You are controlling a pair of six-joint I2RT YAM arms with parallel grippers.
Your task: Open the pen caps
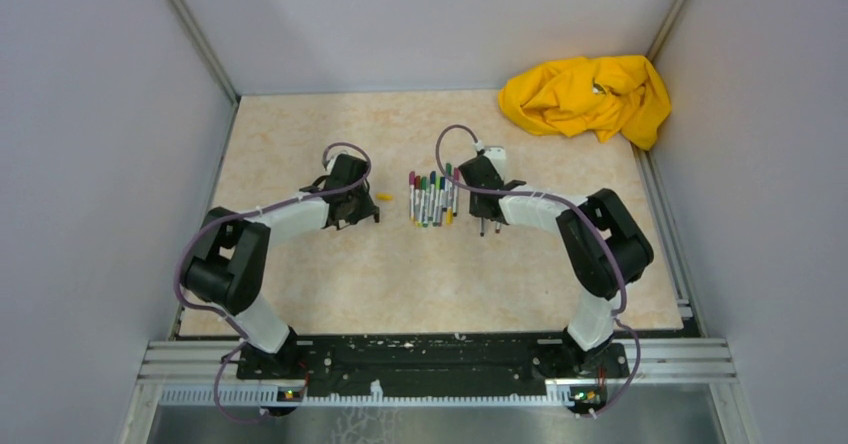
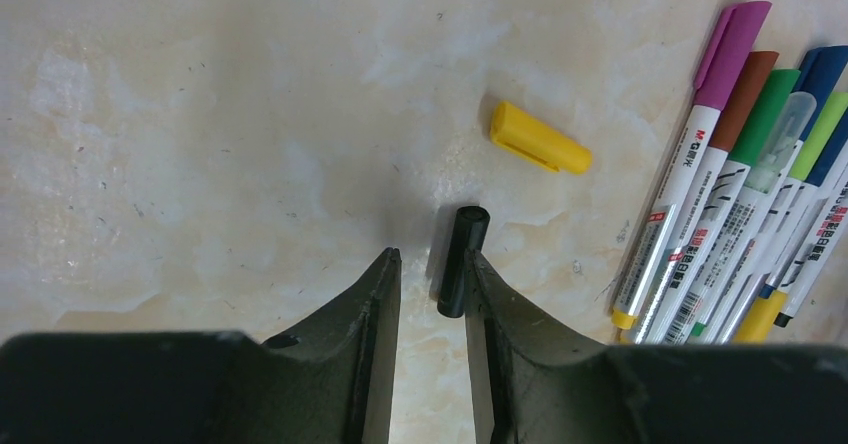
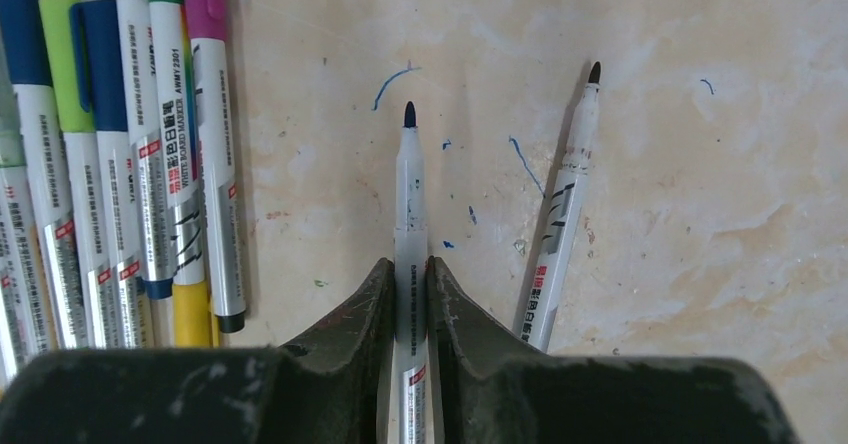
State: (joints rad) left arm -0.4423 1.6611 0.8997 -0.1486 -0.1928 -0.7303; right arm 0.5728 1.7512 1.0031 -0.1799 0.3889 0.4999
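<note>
black cap (image 2: 462,261) is lying on the table (image 2: 200,114) on the left-arm side of the row of pens (image 1: 432,199). we're reading this as the set-down part of the step: cap off, both halves going onto the table. a yellow cap (image 2: 540,137) is sitting loose between the black one and the row.

the left gripper (image 2: 431,257) is hanging low with its fingers spread a little, wider than the black cap. the cap is leaning against one finger, not getting pinched.

on the right-arm side of the row, the right gripper (image 3: 409,264) is loosening its grip on a bare pen (image 3: 409,179), dark tip pointing away from the claw. another bare pen (image 3: 566,209) is lying near it on the table.

we're guessing the next move is letting that pen go beside its neighbour. then both arms are going to the row for a capped one, one claw taking the barrel and the other the cap. most of the row is wearing caps, so we're thinking it's early days.
</note>
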